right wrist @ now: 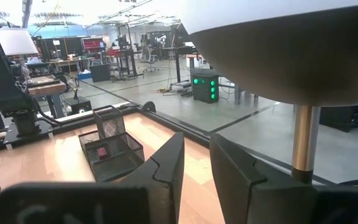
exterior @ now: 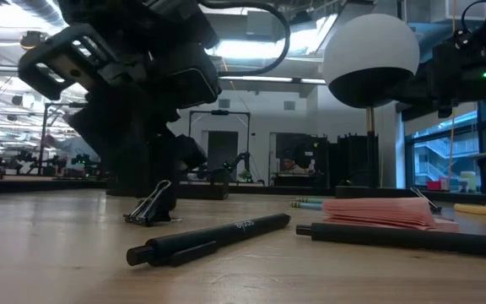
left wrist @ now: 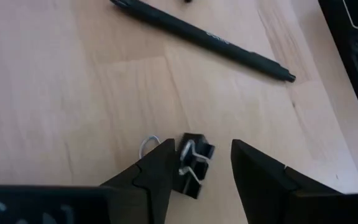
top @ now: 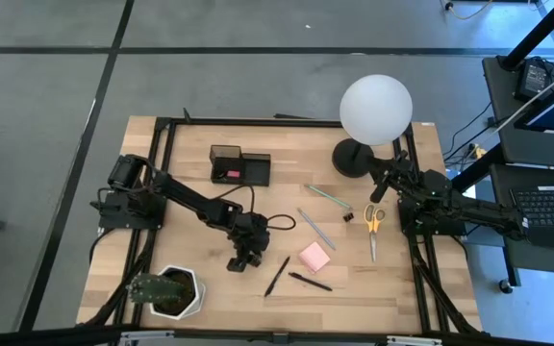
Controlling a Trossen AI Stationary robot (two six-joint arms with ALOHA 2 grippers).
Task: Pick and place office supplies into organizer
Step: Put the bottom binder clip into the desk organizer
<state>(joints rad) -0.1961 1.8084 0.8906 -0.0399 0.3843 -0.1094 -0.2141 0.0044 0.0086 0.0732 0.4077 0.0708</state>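
A small black binder clip [left wrist: 192, 167] with wire handles lies on the wooden table, also seen as binder clip [exterior: 152, 208]. My left gripper [left wrist: 202, 148] is low over it, slanting down, open, one finger on each side of the clip. In the high view, my left gripper [top: 242, 258] is right of the plant pot. The black organizer [top: 239, 165] stands at the far middle with something pink inside. My right gripper [right wrist: 196, 146] waits level at the right edge beside the lamp, with a narrow gap and nothing in it. My left gripper has one finger [left wrist: 160, 168] right against the binder clip's body, with a wire handle [left wrist: 148, 146] showing past that finger's other side. Whether the finger touches the clip, I cannot tell. The other finger stands clear of it. The clip rests on the table.
Two black pens [top: 277, 276] [top: 311, 281], a pink sticky-note pad [top: 314, 256], two pencils [top: 315, 228] [top: 327, 197], yellow-handled scissors [top: 372, 229] and another clip [top: 346, 218] lie right of my left gripper. A white plant pot [top: 171, 291] stands near left, a globe lamp [top: 375, 111] far right.
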